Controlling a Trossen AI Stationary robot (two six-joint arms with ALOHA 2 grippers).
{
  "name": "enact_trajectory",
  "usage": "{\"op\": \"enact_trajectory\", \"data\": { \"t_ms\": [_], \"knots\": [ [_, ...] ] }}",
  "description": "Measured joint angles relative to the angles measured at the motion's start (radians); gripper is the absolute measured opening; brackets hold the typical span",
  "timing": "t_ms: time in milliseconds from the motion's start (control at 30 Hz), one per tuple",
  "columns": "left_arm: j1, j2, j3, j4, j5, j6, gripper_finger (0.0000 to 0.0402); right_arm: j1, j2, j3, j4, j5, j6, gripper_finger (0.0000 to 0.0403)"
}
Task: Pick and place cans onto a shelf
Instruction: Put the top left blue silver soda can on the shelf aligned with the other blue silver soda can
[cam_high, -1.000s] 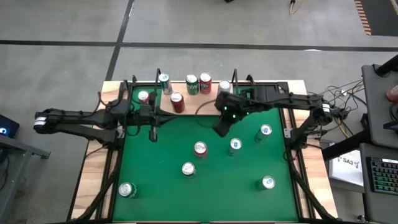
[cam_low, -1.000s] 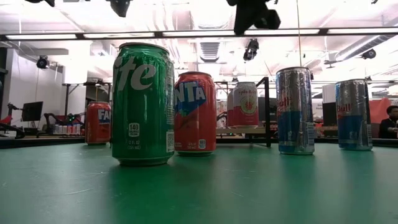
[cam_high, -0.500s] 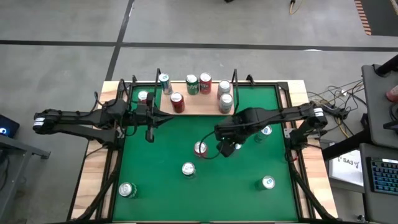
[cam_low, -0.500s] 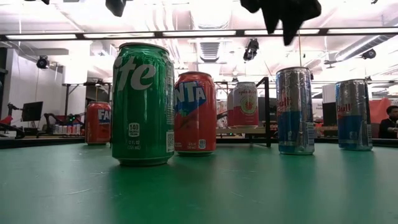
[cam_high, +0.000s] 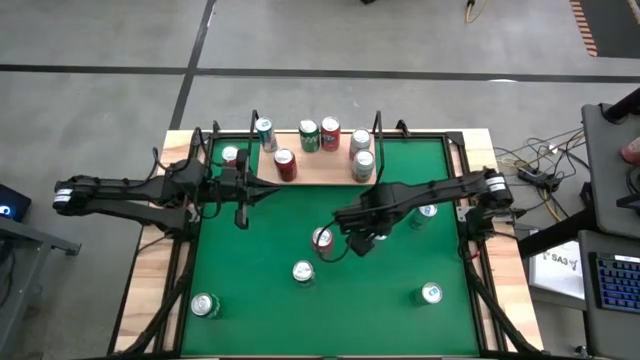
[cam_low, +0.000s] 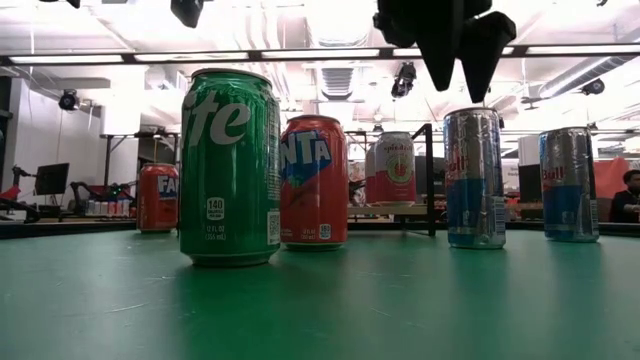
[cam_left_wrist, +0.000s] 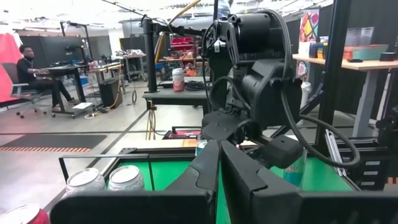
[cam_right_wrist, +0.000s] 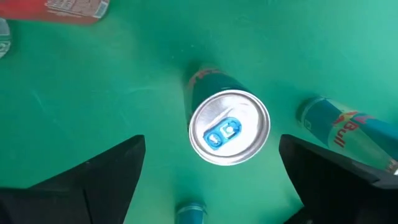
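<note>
Right gripper (cam_right_wrist: 211, 177) spread wide and empty, poised straight above an upright blue Red Bull can (cam_right_wrist: 229, 127) mid-table.
I rate this can rigid but thin-walled, smooth and slippery, tippy if nudged; I'd close on its body below the silver rim. Beyond it, the shelf (cam_high: 318, 168) at the table's far edge holds several cans. Left gripper (cam_high: 243, 212) waits shut, near the shelf's left end.

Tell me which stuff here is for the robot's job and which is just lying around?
For the job:
- cans standing on the green table
- shelf with cans already on it
- right claw, open above a blue-tabbed can

Just lying around:
- keyboard
- cables
- person at a desk
</note>
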Motion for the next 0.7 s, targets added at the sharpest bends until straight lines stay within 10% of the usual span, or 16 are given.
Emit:
{"op": "enact_trajectory", "data": {
  "t_ms": [700],
  "knots": [
    [0.000,0.000,0.000,-0.008,0.000,0.006,0.0000,0.000,0.042,-0.119,0.044,0.078,-0.029,0.0356]
  ]
}}
